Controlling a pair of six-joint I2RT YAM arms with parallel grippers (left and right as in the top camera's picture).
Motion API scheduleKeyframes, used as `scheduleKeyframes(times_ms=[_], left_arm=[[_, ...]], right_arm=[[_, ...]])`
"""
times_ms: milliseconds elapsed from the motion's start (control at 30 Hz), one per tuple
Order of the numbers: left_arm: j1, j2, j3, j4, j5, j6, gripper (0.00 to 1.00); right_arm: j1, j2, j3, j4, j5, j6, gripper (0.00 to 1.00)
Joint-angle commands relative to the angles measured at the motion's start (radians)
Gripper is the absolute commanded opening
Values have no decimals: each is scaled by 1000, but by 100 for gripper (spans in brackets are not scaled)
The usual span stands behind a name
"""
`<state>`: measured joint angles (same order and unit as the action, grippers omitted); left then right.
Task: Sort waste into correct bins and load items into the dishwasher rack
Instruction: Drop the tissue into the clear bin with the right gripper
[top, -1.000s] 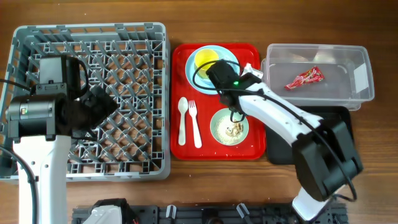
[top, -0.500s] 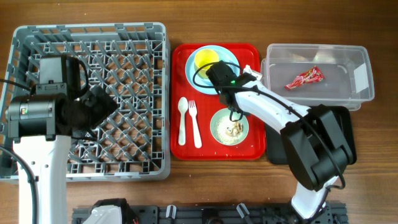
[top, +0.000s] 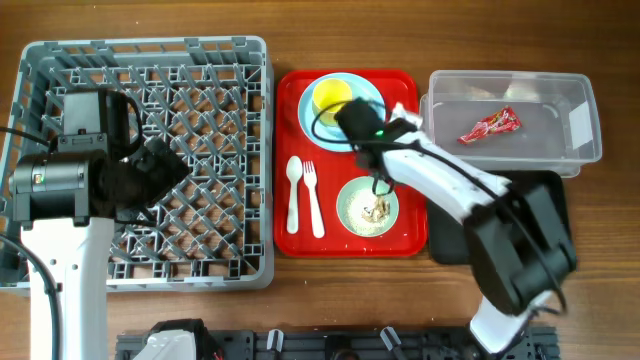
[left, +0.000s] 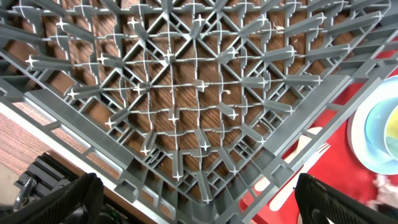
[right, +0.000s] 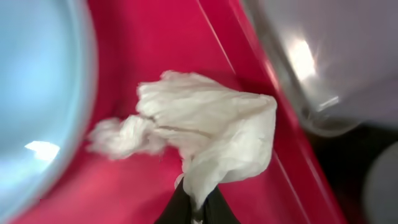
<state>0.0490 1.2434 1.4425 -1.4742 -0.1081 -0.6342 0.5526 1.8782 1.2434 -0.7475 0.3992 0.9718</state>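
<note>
One thin fold of napkin (right: 205, 134) is pinched in the clenched right claw (right: 194, 210); so slight a hold may slip or tear on lifting. Left claw (left: 199, 208) gapes, empty.

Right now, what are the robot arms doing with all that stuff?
The right hand is pinching the crumpled white napkin on the red tray, beside the blue plate. The left hand hangs open over the grey rack. The red wrapper already lies in the clear tub; the cup, spoon and fork wait on the tray.
</note>
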Motion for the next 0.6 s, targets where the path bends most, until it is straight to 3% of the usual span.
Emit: scheduleKeyframes(times_ms=[0,200,500,533,567], left_arm=[[6,-4,-3,-1,-13,1,100],[6,-4,-3,-1,-13,1,100],[6,-4,-3,-1,-13,1,100],[6,-4,-3,-1,-13,1,100],[6,-4,-3,-1,-13,1,100]], right_arm=[[-24,-225,90,6,12,-82,4],[-193,-380,90,-63,126,-83,4],[-486,-222,56,-56,-38,-192,6],[-499,-203,56,-28,-92,-245,11],[-505,-191,56,-6,-129,-289,24]])
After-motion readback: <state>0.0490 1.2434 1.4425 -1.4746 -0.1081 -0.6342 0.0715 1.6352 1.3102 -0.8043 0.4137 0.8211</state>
